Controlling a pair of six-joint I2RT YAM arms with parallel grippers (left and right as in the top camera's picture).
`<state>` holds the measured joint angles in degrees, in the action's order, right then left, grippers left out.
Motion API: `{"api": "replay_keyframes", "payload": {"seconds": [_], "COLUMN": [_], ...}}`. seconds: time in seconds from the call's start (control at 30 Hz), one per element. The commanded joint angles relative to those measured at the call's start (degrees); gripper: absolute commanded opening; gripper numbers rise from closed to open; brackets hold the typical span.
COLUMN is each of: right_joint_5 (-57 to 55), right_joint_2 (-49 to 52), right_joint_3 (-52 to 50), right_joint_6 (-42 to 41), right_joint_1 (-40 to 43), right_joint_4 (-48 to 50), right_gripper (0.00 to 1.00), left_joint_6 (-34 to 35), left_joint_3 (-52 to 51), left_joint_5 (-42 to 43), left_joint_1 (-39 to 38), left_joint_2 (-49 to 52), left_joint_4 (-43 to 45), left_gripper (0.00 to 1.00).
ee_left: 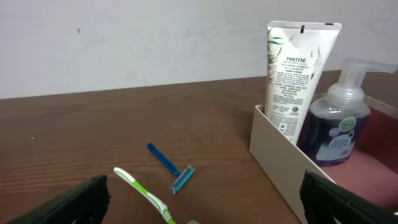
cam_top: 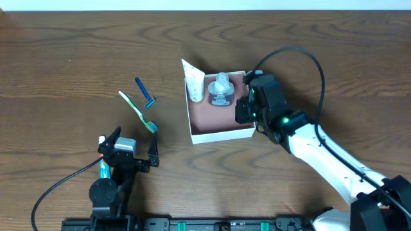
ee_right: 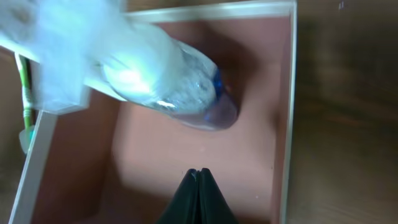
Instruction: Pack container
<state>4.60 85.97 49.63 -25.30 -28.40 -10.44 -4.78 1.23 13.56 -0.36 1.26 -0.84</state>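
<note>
The container is a square shallow white-walled box with a pinkish-brown floor, at the table's middle. A white tube and a clear pump bottle stand in its back part. A blue razor and a green toothbrush lie on the table to its left. My right gripper is shut and empty over the container's right side; its closed tips hang above the bare floor near the bottle. My left gripper is open and empty, low at the front left, facing the toothbrush and razor.
A small teal and red item lies partly hidden under the left arm. The container's near wall stands to the right of my left gripper, with the tube and bottle behind it. The right arm's cable loops above the container's right side.
</note>
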Motion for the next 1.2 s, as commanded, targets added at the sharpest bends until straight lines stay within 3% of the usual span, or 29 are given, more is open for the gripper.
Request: {"api": "replay_keyframes", "payload": {"seconds": [0.0, 0.5, 1.17], "right_joint_5": [0.39, 1.66, -1.77], "right_joint_2": [1.62, 11.17, 11.54], "right_joint_3": [-3.63, -6.05, -6.01], "right_joint_6": [-6.25, -6.99, -5.92], "right_joint_1": [0.37, 0.37, 0.37], "right_joint_4": [4.33, 23.93, 31.41], "right_gripper": [0.01, 0.01, 0.01], "left_joint_6": [-0.57, -0.57, -0.57], "left_joint_3": [-1.01, -1.01, -1.01], "left_joint_5": [0.81, 0.81, 0.79], "left_joint_1": [0.35, 0.35, 0.35], "left_joint_2": [0.04, 0.04, 0.04], "left_joint_4": [-1.92, -1.92, -1.95], "left_gripper": [0.98, 0.98, 0.98]}}
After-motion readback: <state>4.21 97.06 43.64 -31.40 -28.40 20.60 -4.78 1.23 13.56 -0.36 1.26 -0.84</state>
